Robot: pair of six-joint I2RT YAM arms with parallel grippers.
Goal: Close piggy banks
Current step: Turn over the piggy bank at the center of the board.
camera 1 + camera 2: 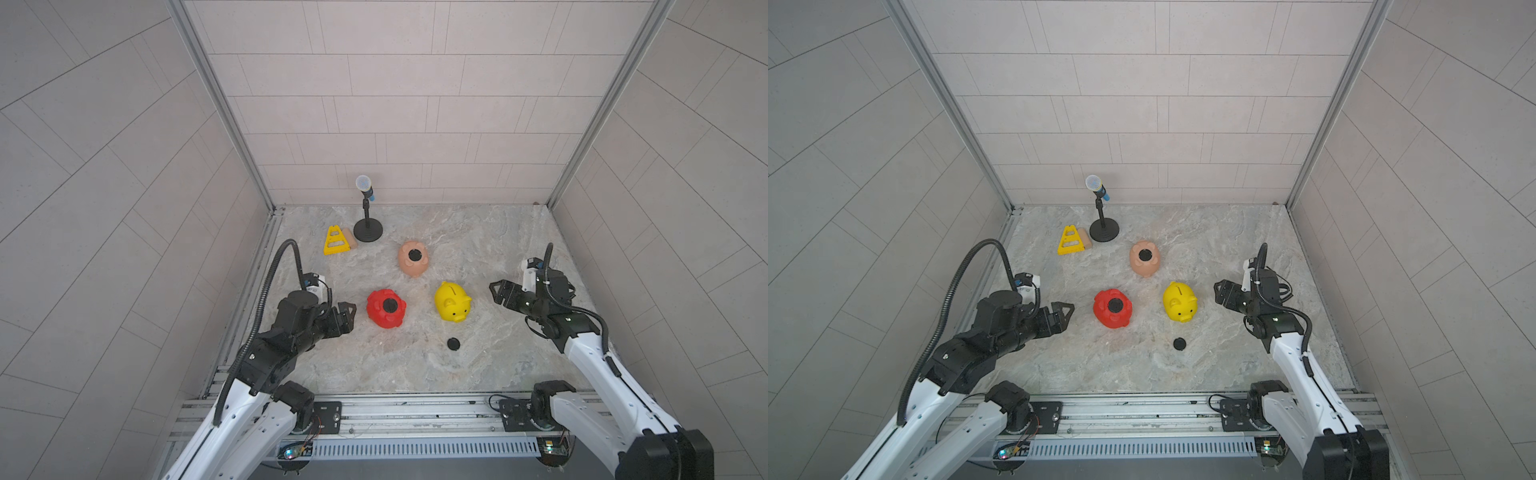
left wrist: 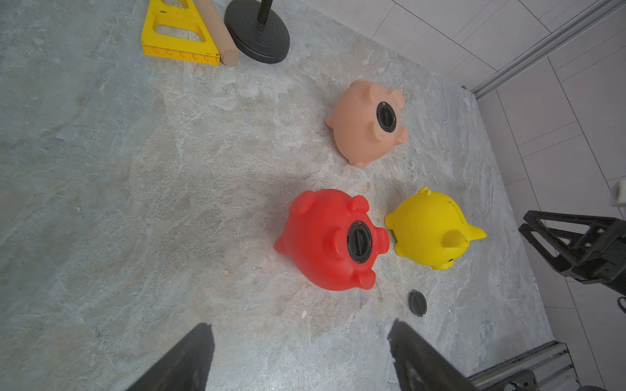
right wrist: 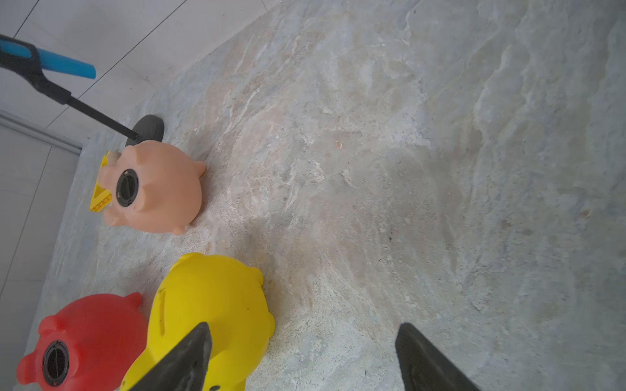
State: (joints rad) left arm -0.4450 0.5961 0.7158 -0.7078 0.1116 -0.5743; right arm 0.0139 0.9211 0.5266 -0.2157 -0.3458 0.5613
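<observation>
Three piggy banks lie mid-table in both top views. The red one (image 1: 386,308) and the peach-pink one (image 1: 413,258) rest belly up, each with a black round plug seated in its belly hole. The yellow one (image 1: 452,301) stands upright with its coin slot on top, so its belly is hidden. A loose black plug (image 1: 453,343) lies on the table in front of it. My left gripper (image 1: 351,318) hovers open just left of the red pig. My right gripper (image 1: 494,294) is open to the right of the yellow pig (image 3: 210,318), holding nothing.
A microphone on a round black stand (image 1: 368,230) stands at the back left. Beside it lie a yellow triangular frame (image 1: 336,241) and a wooden cylinder (image 1: 350,239). Tiled walls enclose three sides, and a metal rail (image 1: 395,411) runs along the front edge.
</observation>
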